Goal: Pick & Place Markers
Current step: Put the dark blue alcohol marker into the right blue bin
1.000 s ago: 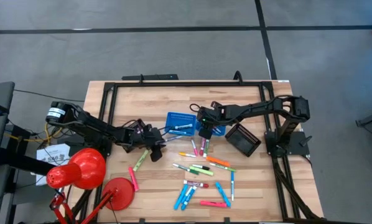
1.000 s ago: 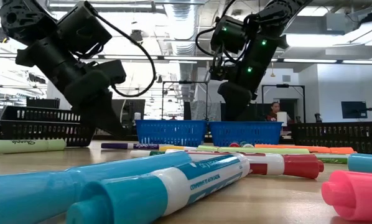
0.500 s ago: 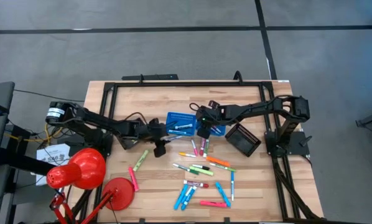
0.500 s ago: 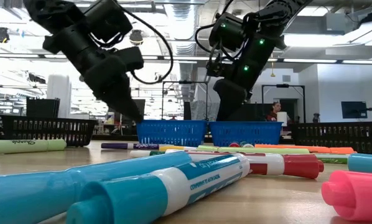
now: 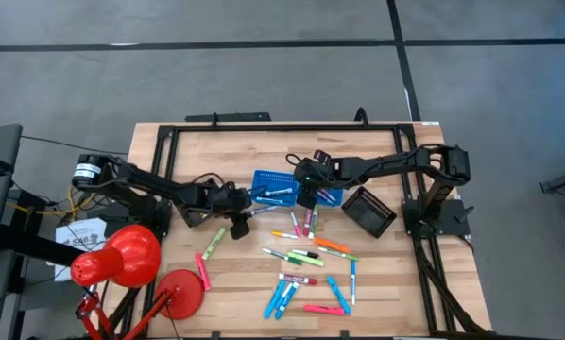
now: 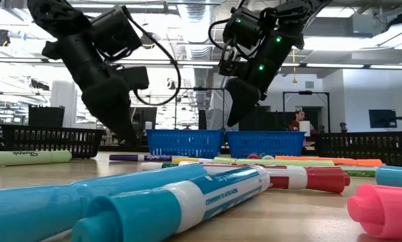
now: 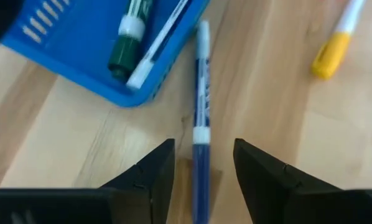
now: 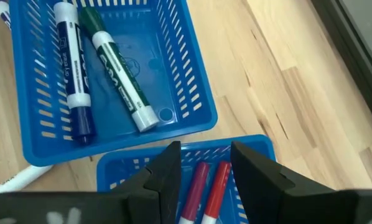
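Note:
Several capped markers (image 5: 311, 255) in pink, blue, green, orange and red lie scattered on the wooden table. My left gripper (image 7: 203, 149) is open, low over the table beside the left blue basket (image 5: 271, 183). Its fingers stand on either side of a thin blue marker (image 7: 201, 106) that lies flat on the wood, and they do not touch it. My right gripper (image 8: 204, 149) is open and empty above the two blue baskets. The left basket (image 8: 192, 74) holds a blue marker (image 8: 71, 74) and a green marker (image 8: 117, 74). The right basket (image 8: 251, 144) holds purple and red markers.
A black tray (image 5: 369, 212) sits right of the baskets. A yellow marker (image 7: 332, 53) lies near the blue one. A green marker (image 5: 214, 243) and a pink one (image 5: 202, 272) lie at the left. A red lamp (image 5: 122, 257) stands at the near left corner. Black rails frame the table.
My left gripper has shifted only slightly beside the left blue basket, and is at about the same height as before. My right gripper has risen a little and shifted left over the baskets.

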You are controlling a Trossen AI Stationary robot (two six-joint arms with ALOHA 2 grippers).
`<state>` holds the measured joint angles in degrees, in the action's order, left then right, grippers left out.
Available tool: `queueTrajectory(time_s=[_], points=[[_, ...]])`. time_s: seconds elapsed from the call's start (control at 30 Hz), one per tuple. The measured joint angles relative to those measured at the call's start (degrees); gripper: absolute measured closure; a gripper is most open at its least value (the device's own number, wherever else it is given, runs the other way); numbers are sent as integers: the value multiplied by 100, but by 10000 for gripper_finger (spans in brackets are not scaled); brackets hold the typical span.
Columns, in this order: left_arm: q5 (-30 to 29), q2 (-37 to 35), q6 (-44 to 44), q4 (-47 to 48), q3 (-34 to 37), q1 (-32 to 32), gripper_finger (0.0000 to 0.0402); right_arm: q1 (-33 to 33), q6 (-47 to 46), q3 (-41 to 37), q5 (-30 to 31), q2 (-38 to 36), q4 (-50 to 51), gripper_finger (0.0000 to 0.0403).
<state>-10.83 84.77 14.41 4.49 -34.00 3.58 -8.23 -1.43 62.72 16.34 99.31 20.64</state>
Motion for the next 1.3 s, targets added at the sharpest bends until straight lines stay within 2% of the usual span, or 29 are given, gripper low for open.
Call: queueTrajectory(time_s=[0.17,0.33,0.43,0.6,0.9,1.0,1.17,1.3], points=[[-53,556,-40,-87,-57,11,246,0,44,0,0,0,-24,274],[-53,773,-44,-82,-201,11,263,0,55,0,0,0,-39,274],[-29,751,-44,-106,-203,11,294,0,57,0,1,0,-55,274],[-10,749,-43,-152,-203,11,370,6,60,0,0,0,-67,274],[3,699,256,-433,-181,300,364,297,535,0,-23,0,-319,274],[-161,653,258,-485,-186,467,370,477,987,0,-532,0,-627,274],[-579,308,255,-508,-195,618,368,711,1639,0,-2073,4,-1096,274],[-714,-74,245,-556,-197,667,366,852,1695,2,-2240,193,-1807,274]])
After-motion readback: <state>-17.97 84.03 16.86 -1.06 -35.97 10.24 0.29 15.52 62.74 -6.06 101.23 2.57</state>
